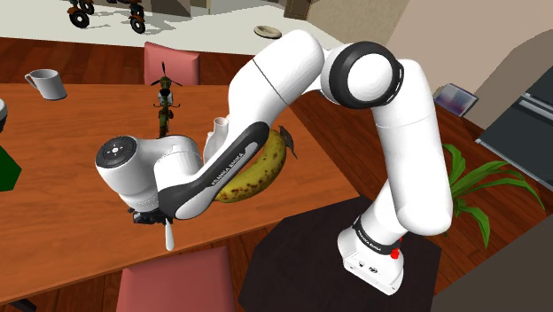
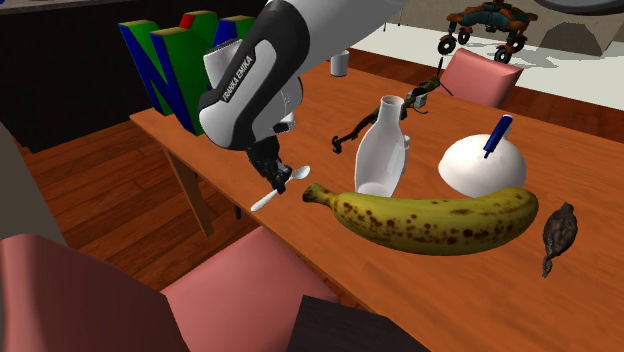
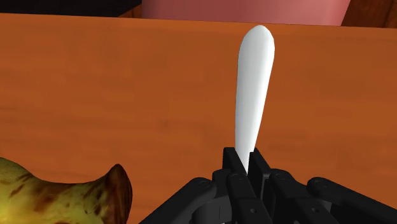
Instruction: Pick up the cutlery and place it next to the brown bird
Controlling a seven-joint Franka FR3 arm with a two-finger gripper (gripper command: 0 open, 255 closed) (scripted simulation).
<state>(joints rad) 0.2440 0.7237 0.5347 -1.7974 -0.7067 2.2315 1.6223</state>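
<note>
The orange-brown wooden table (image 2: 590, 300) lies under the all-black two-finger pincer (image 3: 245, 167), which hangs close to the table's edge. A pink chair (image 3: 242, 9) stands just past that edge. The white robot arm (image 1: 292, 80) bends down to the pincer. A large yellow banana with brown spots (image 2: 440, 222) lies just beside the pincer, stem end nearest. A white narrow-necked vase (image 2: 383, 150) stands behind the banana, a little farther off. The small dark brown bird (image 2: 558, 232) lies flat past the banana's far end, well apart from the pincer. The slim white cutlery piece (image 3: 253, 89) juts forward from the pincer, whose fingers pinch it near the middle.
</note>
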